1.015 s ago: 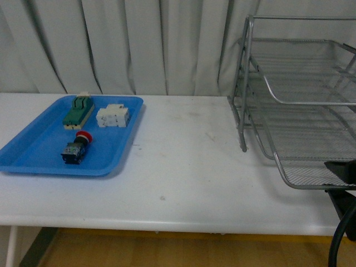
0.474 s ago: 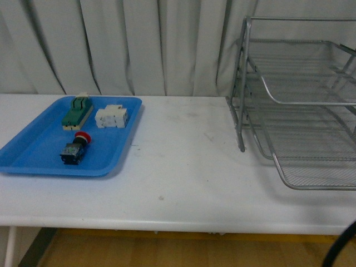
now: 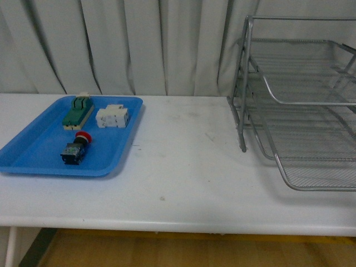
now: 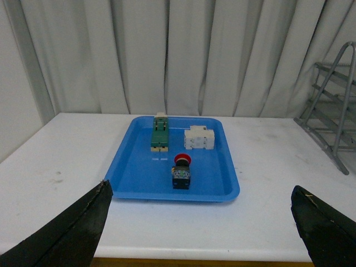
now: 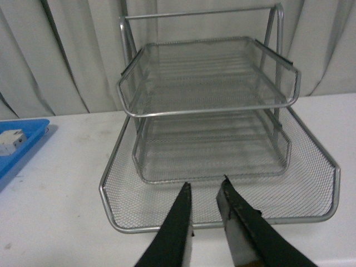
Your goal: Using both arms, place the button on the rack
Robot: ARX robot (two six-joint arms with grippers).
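Note:
The button (image 3: 77, 147), with its red cap and dark base, lies on its side in the blue tray (image 3: 33, 150) at the table's left; it also shows in the left wrist view (image 4: 181, 171). The silver wire-mesh rack (image 3: 303, 100) stands at the right, its lowest tray slid forward. My left gripper (image 4: 203, 192) is open and empty, back from the table's front edge, facing the tray. My right gripper (image 5: 204, 188) is open with a narrow gap, empty, just before the rack's (image 5: 222, 161) lowest tray. Neither arm shows in the front view.
A green-and-cream switch block (image 3: 78, 110) and a white boxy breaker (image 3: 113, 117) lie at the back of the blue tray. Grey curtains hang behind the white table (image 3: 183, 167).
The right arm's dark parts at the lower right of the front view have drawn back out of sight. The button, tray and rack have not moved.

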